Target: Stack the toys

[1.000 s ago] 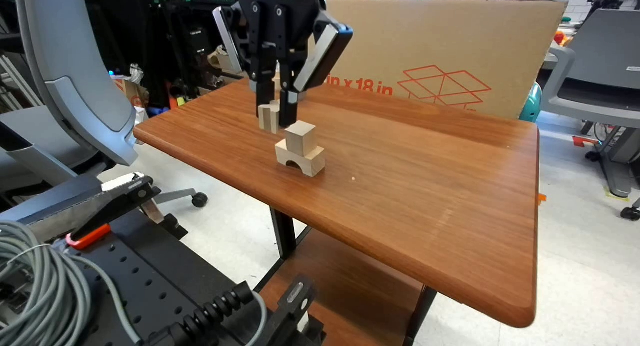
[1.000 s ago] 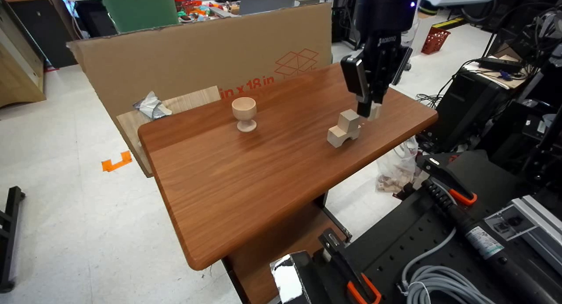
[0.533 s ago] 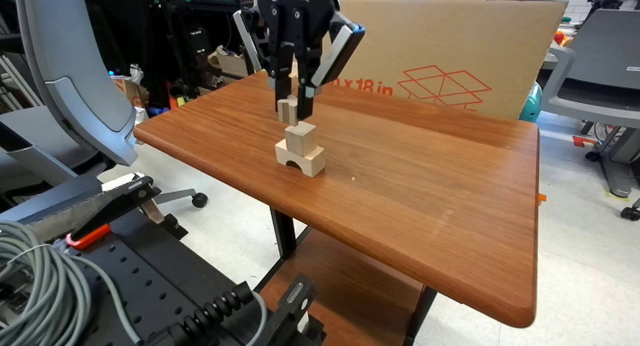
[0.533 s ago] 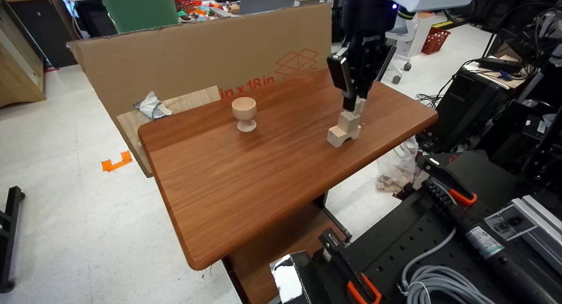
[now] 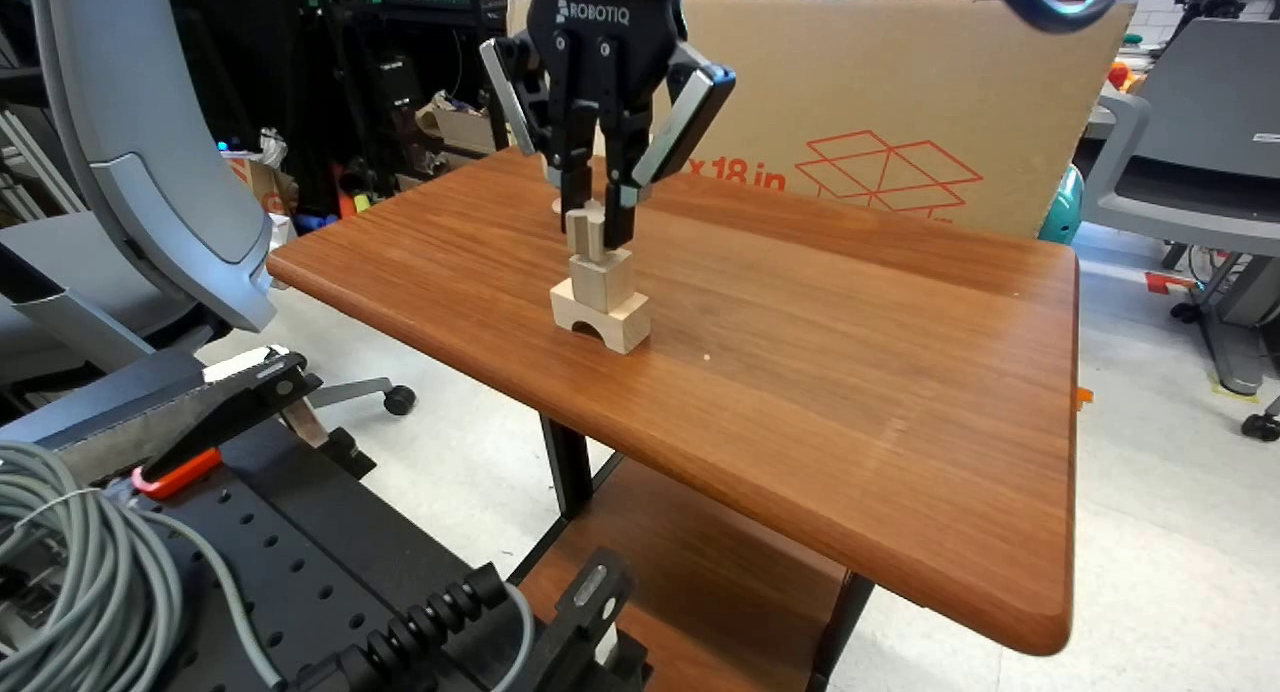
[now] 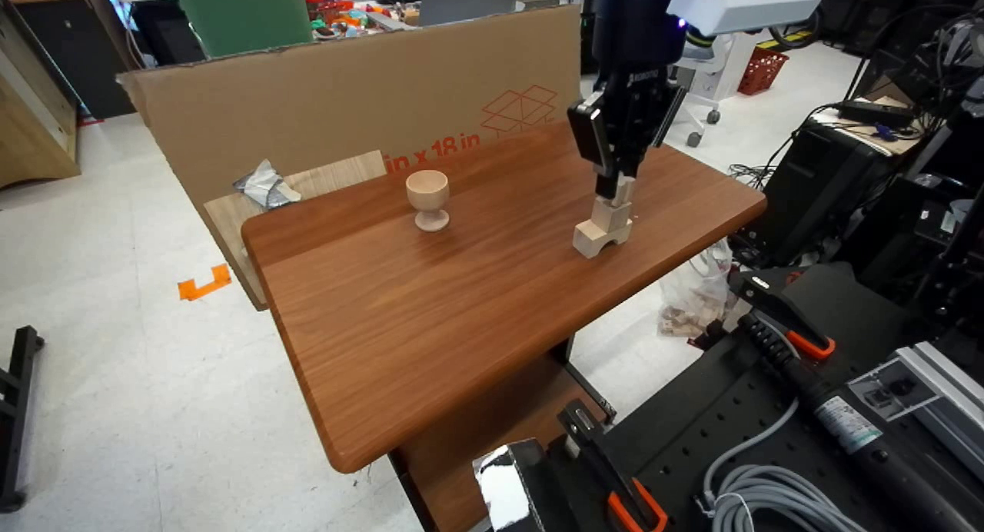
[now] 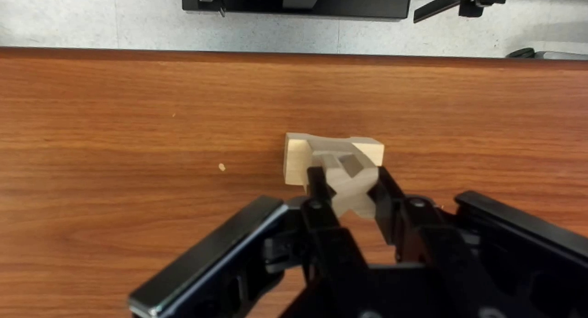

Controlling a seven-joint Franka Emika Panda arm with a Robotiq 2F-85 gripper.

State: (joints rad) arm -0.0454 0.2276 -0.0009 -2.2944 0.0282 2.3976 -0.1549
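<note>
My gripper [image 5: 598,220] is shut on a small pale wooden block with X-shaped grooves [image 5: 586,234]. It holds the block upright over a wooden cube [image 5: 603,282]. The cube sits on a wooden arch block [image 5: 628,324], which stands on the table. The grooved block's bottom is at the cube's top; I cannot tell if it touches. In the wrist view the grooved block [image 7: 351,187] sits between the fingertips and hides most of the cube [image 7: 331,144]; the arch's end [image 7: 297,161] shows. A wooden cup [image 6: 427,190] stands apart in an exterior view.
The brown table [image 6: 430,309] has its long edge close to the stack. A tall cardboard sheet [image 5: 850,92] stands along the far side. A grey chair [image 5: 160,152] stands by the table's end. A black cart with cables [image 6: 738,409] is beside the table.
My gripper has carried the grooved block sideways from beside the stack to over the cube, then lowered it a little. The cube, arch and cup have not moved.
</note>
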